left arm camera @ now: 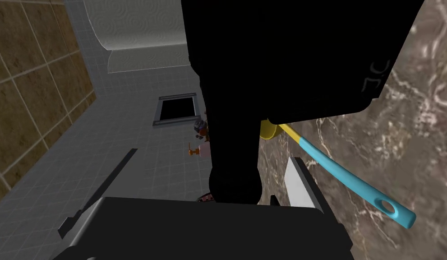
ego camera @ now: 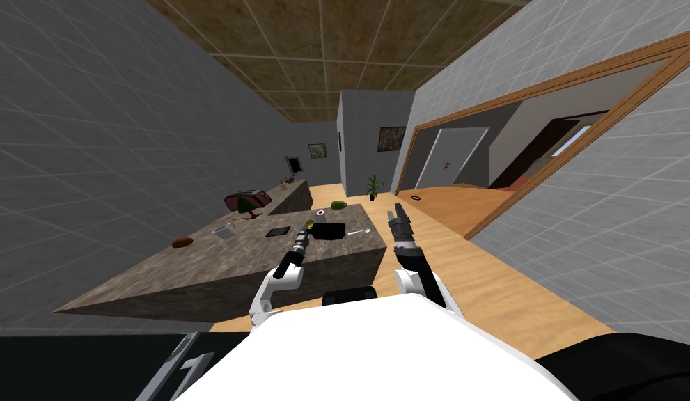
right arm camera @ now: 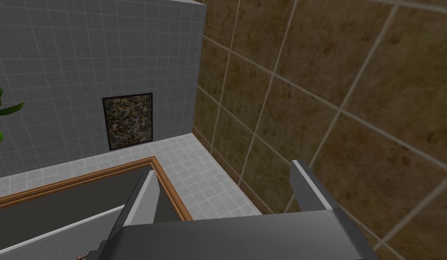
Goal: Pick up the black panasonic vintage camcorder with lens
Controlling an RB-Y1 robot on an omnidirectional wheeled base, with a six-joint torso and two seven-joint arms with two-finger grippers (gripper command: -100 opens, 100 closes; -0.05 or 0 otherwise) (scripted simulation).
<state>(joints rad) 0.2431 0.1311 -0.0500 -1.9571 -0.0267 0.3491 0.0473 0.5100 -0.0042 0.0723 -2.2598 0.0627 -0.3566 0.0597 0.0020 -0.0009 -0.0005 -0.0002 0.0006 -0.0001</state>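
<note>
The black camcorder [ego camera: 329,230] lies near the corner of the marbled brown counter [ego camera: 197,268], its narrow part between the left gripper's [left arm camera: 213,155] wide-spread fingers (neither blade touching it). I judge it best to centre on it, reach deeper and close squarely, clear of the blue-handled spoon [left arm camera: 344,176] alongside. The right gripper [ego camera: 395,214], fingers likewise apart, is raised beside the counter, above the wooden floor [ego camera: 475,278].

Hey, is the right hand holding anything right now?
No, the right hand is open, its two fingers standing well apart with nothing between them.
</note>
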